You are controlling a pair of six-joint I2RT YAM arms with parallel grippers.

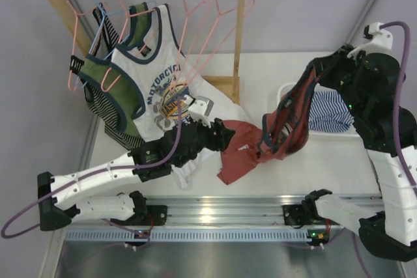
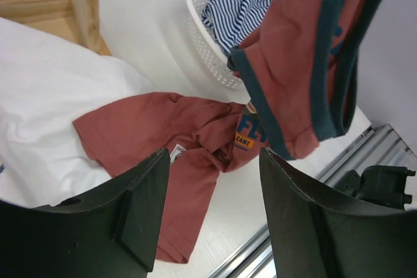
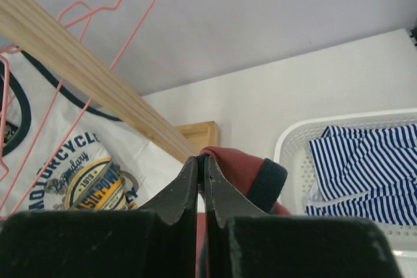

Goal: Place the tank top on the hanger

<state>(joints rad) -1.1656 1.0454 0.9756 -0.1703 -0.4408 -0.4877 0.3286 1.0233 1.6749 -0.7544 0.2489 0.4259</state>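
— Right tool (image 3: 202,164)?
— Pinched shut on tank top (image 1: 293,122) strap; lower half crumpled on desk (image 1: 326,161) below, print mostly folded out of sight.
— Left tool (image 2: 215,161)?
— Spread apart, empty, beside the crumpled cloth.

Rust-red tank top (image 1: 290,125), navy trim.

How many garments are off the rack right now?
2. The rust-red tank top, pinched in the right end effector, its hem on the table; a blue-and-white striped garment in the white basket, possibly hiding others.
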